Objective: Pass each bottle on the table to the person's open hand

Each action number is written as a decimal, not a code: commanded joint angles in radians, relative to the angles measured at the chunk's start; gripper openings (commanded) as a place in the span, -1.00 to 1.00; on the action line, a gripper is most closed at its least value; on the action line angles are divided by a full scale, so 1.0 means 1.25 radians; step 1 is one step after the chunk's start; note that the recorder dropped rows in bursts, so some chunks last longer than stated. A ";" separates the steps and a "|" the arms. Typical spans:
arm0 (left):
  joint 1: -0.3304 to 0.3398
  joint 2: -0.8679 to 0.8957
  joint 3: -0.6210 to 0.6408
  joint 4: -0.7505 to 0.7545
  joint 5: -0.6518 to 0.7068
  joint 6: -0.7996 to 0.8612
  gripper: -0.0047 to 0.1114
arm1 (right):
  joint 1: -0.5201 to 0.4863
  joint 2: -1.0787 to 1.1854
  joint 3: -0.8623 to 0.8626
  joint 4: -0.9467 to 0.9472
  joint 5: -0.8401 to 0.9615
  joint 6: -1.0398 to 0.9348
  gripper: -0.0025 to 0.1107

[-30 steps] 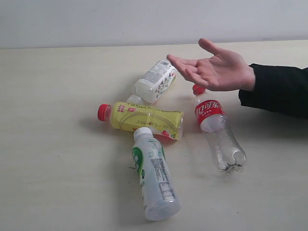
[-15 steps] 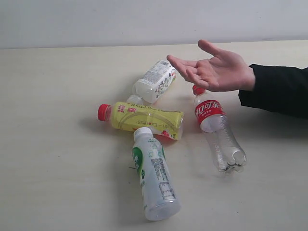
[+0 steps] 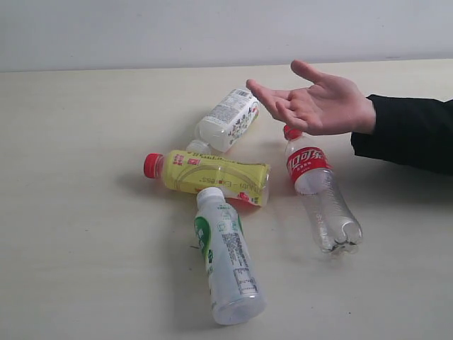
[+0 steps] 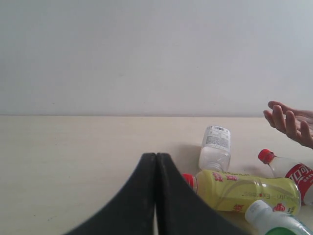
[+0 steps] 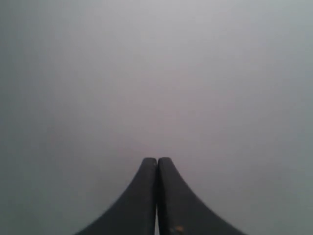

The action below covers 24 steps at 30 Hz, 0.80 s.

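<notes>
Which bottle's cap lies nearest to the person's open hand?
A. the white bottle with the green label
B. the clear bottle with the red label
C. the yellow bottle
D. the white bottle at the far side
B: the clear bottle with the red label lies with its red cap almost beneath the palm of the open hand.

On my feed, the clear plastic bottle [image 3: 324,202] has a red label [image 3: 306,163] with white characters I cannot read. The yellow red-capped plastic bottle [image 3: 212,173] and the two whitish white-capped plastic bottles [image 3: 228,119] [image 3: 226,258] carry only fine print, illegible from here.
</notes>
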 commanded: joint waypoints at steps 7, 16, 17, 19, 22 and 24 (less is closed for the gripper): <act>0.004 -0.004 -0.001 0.003 -0.007 0.001 -0.92 | 0.003 0.407 -0.293 -0.991 -0.451 0.581 -0.96; 0.004 -0.004 -0.001 0.003 -0.007 0.001 -0.92 | 0.007 0.617 -0.372 -1.047 -0.535 0.446 -0.96; 0.004 -0.004 -0.001 0.003 -0.007 0.001 -0.92 | 0.007 0.617 -0.372 -1.047 -0.517 0.403 -0.96; 0.004 -0.004 -0.001 0.003 -0.007 0.001 -0.92 | 0.007 0.602 -0.372 -1.047 -0.460 0.295 -0.96; 0.004 -0.004 -0.001 0.003 -0.007 0.001 -0.92 | 0.007 0.579 -0.364 -1.047 -0.335 0.173 -0.96; 0.004 -0.004 -0.001 0.003 -0.007 0.001 -0.92 | 0.007 0.566 -0.347 -1.047 -0.266 0.059 -0.92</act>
